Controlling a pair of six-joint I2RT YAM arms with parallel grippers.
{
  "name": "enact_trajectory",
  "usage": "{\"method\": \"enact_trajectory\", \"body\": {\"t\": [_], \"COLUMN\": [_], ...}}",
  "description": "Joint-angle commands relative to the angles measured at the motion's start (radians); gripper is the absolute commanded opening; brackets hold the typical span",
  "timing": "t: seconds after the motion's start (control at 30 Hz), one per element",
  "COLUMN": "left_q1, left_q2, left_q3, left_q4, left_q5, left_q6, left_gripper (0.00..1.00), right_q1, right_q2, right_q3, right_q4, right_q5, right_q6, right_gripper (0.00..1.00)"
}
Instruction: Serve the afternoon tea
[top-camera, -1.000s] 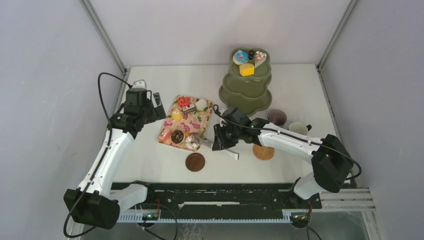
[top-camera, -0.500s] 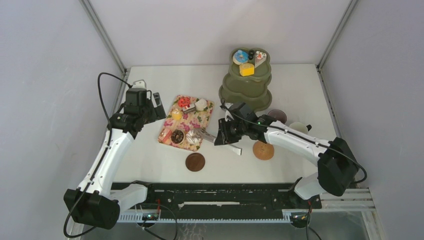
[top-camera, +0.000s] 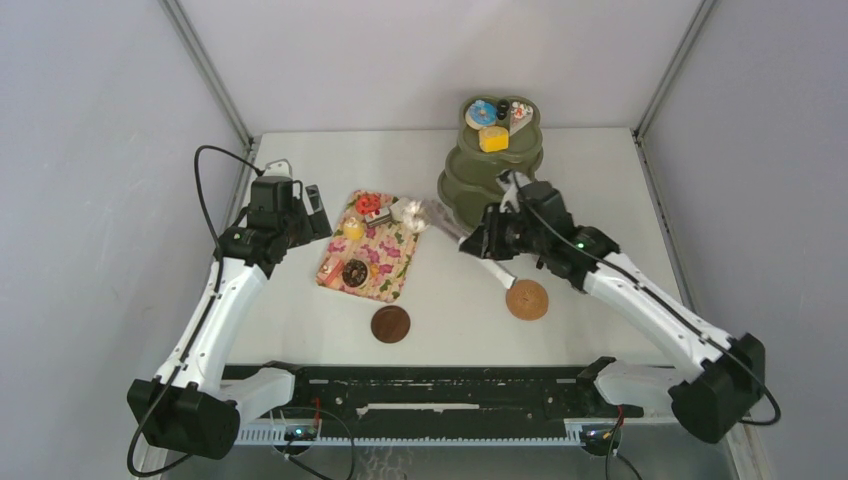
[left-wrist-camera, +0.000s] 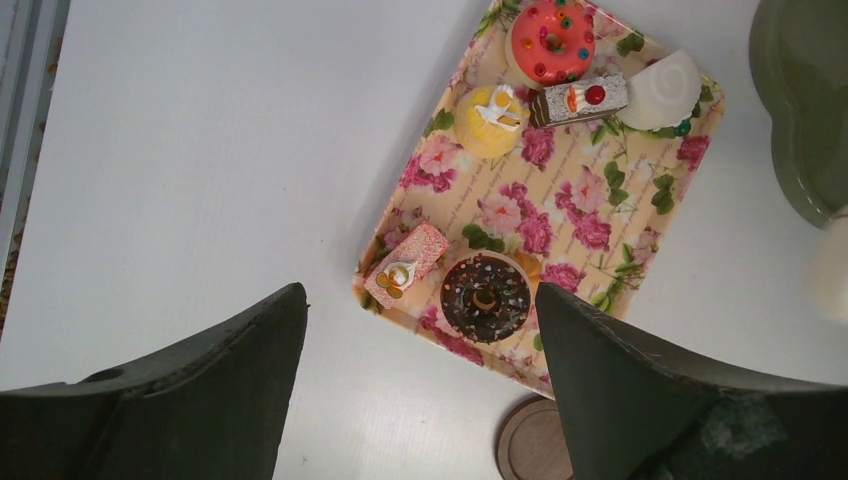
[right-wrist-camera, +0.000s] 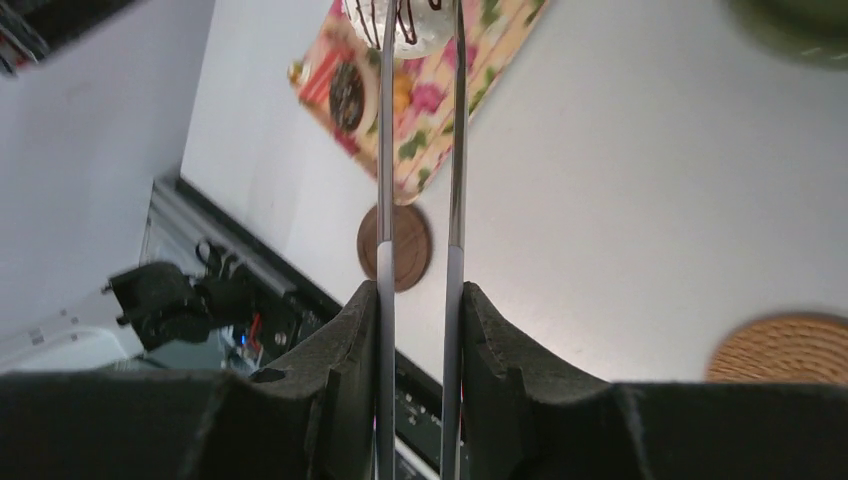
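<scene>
Top view: carry white chocolate-drizzled toy pastry (top-camera: 430, 212), mid-frame in long thin metal tongs (top-camera: 460, 236) clamped by right gripper (top-camera: 485, 238), level toward green tiered stand (top-camera: 465, 180); left wrist: leave left gripper (left-wrist-camera: 420, 300) open above floral tray (left-wrist-camera: 590, 200); right wrist: hold squeeze steady, pastry (right-wrist-camera: 405, 25) at top centre.

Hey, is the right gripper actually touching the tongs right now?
Touching. In the right wrist view the fingers of the right gripper press against both arms of the tongs, with no gap showing.
</scene>
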Motion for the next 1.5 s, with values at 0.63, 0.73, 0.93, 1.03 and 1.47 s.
{"method": "enact_trajectory", "body": {"t": [0.63,0.73,0.93,1.03,1.47], "left_q1": [0.01,0.009,0.009,0.009,0.013], "left_q2": [0.017,0.025,0.029,0.029,0.033], "left_q3": [0.046,0.046,0.042,0.04,0.036], "left_q4": [0.031,0.033,0.037,0.036,0.035], "left_q5": [0.013,0.016,0.015,0.014,0.006], "left_q6": [0.009,0.009,0.011,0.01,0.016], "left_gripper": [0.89,0.89,0.89,0.89,0.89], "right_q1": [-0.237,-0.249,-0.264,-0.263,-0.269], "right_q2": [-0.07,-0.047,0.012,0.033,0.15], "right_q3": [0.016,0.015,0.016,0.015,0.022], "right_q4": [0.186,0.2,0.253,0.299,0.419], "right_q5": [0.19,0.197,0.204,0.23,0.281], "right_q6": [0.211,0.217,0.24,0.252,0.298], "right_gripper": [0.0,0.0,0.0,0.0,0.0]}}
